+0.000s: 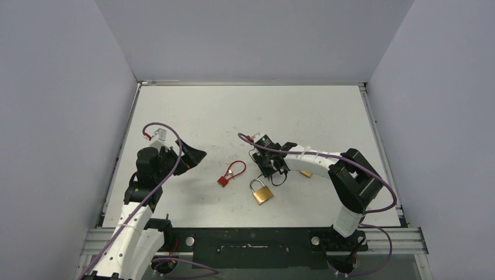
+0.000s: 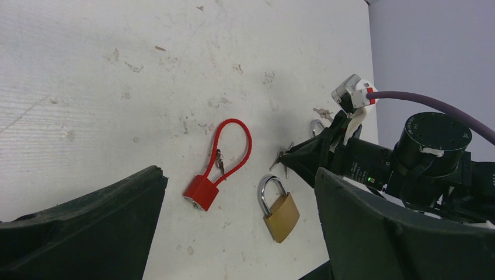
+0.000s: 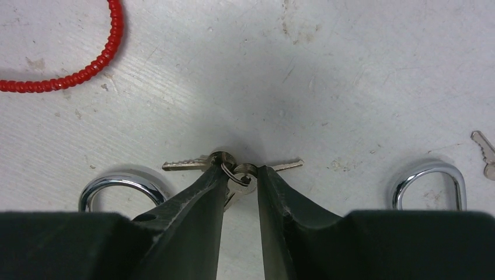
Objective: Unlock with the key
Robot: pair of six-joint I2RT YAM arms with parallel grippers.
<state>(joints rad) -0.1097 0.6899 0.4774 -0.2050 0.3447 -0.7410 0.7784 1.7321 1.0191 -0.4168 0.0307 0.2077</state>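
I see small silver keys on a ring [image 3: 238,174] splayed on the white worktop [image 1: 233,111], pinched by the right tool [image 3: 240,169]. The brass padlock with a steel shackle [image 1: 262,192] lies flat nearby, closed.

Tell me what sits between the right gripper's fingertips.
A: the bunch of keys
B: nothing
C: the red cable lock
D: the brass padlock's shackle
A: in the right wrist view the bunch of keys lies pinched between the fingertips of the right gripper.
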